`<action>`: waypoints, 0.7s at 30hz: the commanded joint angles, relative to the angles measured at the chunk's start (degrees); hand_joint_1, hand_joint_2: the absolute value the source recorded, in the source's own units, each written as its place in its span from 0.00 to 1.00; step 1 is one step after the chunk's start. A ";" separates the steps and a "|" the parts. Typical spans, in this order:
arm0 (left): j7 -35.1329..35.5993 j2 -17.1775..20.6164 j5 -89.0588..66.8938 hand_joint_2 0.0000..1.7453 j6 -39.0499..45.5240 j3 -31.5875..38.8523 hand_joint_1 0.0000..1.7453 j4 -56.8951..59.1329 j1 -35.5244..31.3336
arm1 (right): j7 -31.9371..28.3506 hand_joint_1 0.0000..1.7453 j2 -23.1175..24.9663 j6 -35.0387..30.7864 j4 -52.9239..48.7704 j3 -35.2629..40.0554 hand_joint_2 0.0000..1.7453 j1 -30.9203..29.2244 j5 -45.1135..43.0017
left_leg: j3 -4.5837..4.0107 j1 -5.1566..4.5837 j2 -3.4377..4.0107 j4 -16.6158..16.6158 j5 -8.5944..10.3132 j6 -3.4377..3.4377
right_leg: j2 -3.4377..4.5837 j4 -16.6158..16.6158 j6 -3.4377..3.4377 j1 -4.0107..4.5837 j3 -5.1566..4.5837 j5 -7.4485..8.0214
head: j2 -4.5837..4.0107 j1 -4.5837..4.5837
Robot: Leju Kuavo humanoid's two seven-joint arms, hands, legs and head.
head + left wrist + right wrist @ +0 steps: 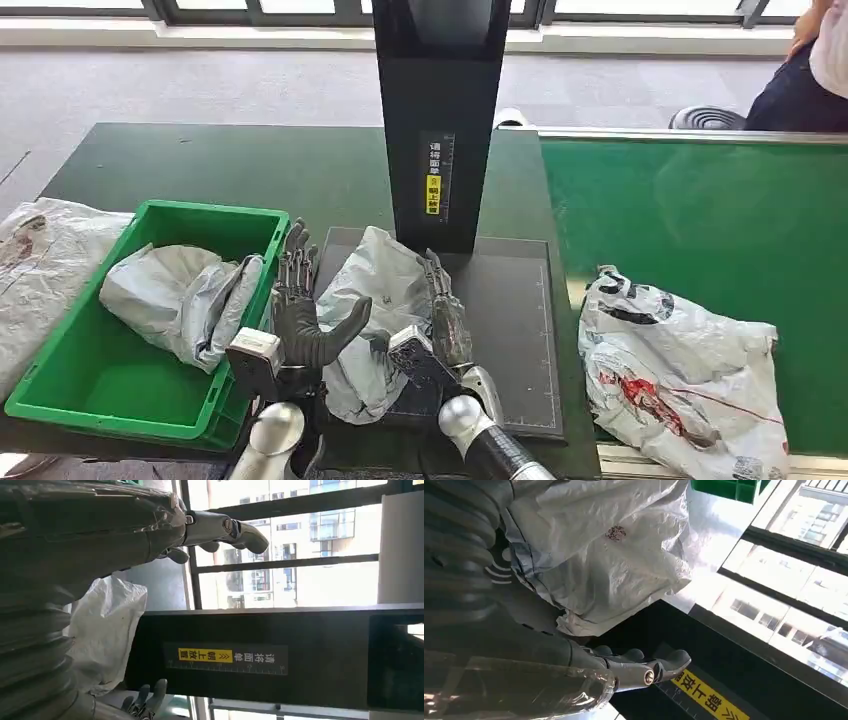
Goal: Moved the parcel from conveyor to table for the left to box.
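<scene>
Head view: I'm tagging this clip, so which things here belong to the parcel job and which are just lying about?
In the job:
grey parcel on the black platform, between both hands
left hand
right hand
green box
conveyor
black post

Lying about:
white printed bag on the conveyor

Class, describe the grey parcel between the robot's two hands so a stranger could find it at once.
Start at the tall black column on the dark table. At its foot lies a black mat, and the crumpled grey parcel lies on the mat's left part. Unlike its neighbours, it is neither in the green bin nor on the conveyor.
</scene>
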 commanded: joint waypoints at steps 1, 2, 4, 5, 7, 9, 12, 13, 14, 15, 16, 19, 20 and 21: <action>0.30 -1.20 0.03 1.00 0.20 -1.21 0.00 1.37 -0.28 | 0.12 0.00 -0.73 0.21 0.59 -2.37 1.00 -1.38 -0.25 | 0.09 -0.01 -0.06 -0.09 0.02 0.03 | -0.09 -0.10 -0.01 0.00 0.13 -0.01 | 0.00 0.00; 0.30 -1.20 0.03 1.00 0.20 -1.21 0.00 1.37 -0.28 | 0.12 0.00 -0.73 0.21 0.59 -2.37 1.00 -1.38 -0.25 | 0.15 0.02 -0.07 -0.15 0.03 0.04 | -0.11 -0.19 -0.02 0.03 0.21 0.02 | 0.00 0.00; 0.30 -1.20 0.03 1.00 0.20 -1.21 0.00 1.37 -0.28 | 0.12 0.00 -0.73 0.21 0.59 -2.37 1.00 -1.38 -0.25 | 0.07 0.00 -0.06 -0.06 0.01 0.03 | -0.09 -0.08 -0.01 0.01 0.10 -0.01 | 0.00 0.00; 0.30 -1.20 0.03 1.00 0.20 -1.21 0.00 1.37 -0.28 | 0.12 0.00 -0.73 0.21 0.59 -2.37 1.00 -1.38 -0.25 | 0.05 -0.01 -0.06 -0.05 0.01 0.03 | -0.08 -0.06 0.00 0.00 0.08 -0.01 | 0.00 0.00; 0.30 -1.20 0.03 1.00 0.20 -1.21 0.00 1.37 -0.28 | 0.12 0.00 -0.73 0.21 0.59 -2.37 1.00 -1.38 -0.25 | 0.02 0.00 -0.05 -0.02 0.00 0.02 | -0.07 -0.03 0.00 0.01 0.05 -0.01 | 0.00 0.00; 0.30 -1.20 0.03 1.00 0.20 -1.21 0.00 1.37 -0.28 | 0.12 0.00 -0.73 0.21 0.59 -2.37 1.00 -1.38 -0.25 | 0.04 0.00 -0.05 -0.05 0.01 0.02 | -0.07 -0.06 -0.01 0.01 0.08 0.00 | 0.00 0.00; 0.30 -1.20 0.03 1.00 0.20 -1.21 0.00 1.37 -0.28 | 0.12 0.00 -0.73 0.21 0.59 -2.37 1.00 -1.38 -0.25 | 0.06 -0.01 -0.06 -0.06 0.01 0.03 | -0.09 -0.06 -0.01 0.00 0.09 -0.01 | 0.00 0.00; 0.30 -1.20 0.03 1.00 0.20 -1.21 0.00 1.37 -0.28 | 0.12 0.00 -0.73 0.21 0.59 -2.37 1.00 -1.38 -0.25 | 0.02 0.01 -0.05 -0.03 0.01 0.02 | -0.07 -0.06 0.00 0.02 0.06 0.00 | 0.00 0.00; 0.30 -1.20 0.03 1.00 0.20 -1.21 0.00 1.37 -0.28 | 0.12 0.00 -0.73 0.21 0.59 -2.37 1.00 -1.38 -0.25 | 0.10 -0.01 -0.06 -0.10 0.02 0.03 | -0.09 -0.12 -0.01 0.00 0.15 0.00 | 0.00 0.00; 0.30 -1.20 0.03 1.00 0.20 -1.21 0.00 1.37 -0.28 | 0.12 0.00 -0.73 0.21 0.59 -2.37 1.00 -1.38 -0.25 | 0.17 0.01 -0.06 -0.15 0.02 0.04 | -0.10 -0.18 -0.01 0.03 0.21 0.01 | 0.00 0.00; 0.30 -1.20 0.03 1.00 0.20 -1.21 0.00 1.37 -0.28 | 0.12 0.00 -0.73 0.21 0.59 -2.37 1.00 -1.38 -0.25 | 0.03 0.00 -0.06 -0.03 0.01 0.02 | -0.08 -0.04 0.00 0.01 0.06 -0.01 | 0.00 0.00; 0.30 -1.20 0.03 1.00 0.20 -1.21 0.00 1.37 -0.28 | 0.12 0.00 -0.73 0.21 0.59 -2.37 1.00 -1.38 -0.25 | 0.03 0.00 -0.06 -0.03 0.00 0.02 | -0.08 -0.05 0.00 0.01 0.07 -0.01 | 0.00 0.00; 0.30 -1.20 0.03 1.00 0.20 -1.21 0.00 1.37 -0.28 | 0.12 0.00 -0.73 0.21 0.59 -2.37 1.00 -1.38 -0.25 | 0.09 -0.01 -0.06 -0.09 0.02 0.03 | -0.09 -0.10 -0.01 0.00 0.12 0.00 | 0.00 0.00; 0.30 -1.20 0.03 1.00 0.20 -1.21 0.00 1.37 -0.28 | 0.12 0.00 -0.73 0.21 0.59 -2.37 1.00 -1.38 -0.25 | 0.08 0.00 -0.06 -0.08 0.02 0.03 | -0.10 -0.11 -0.01 0.01 0.13 0.00 | 0.00 0.00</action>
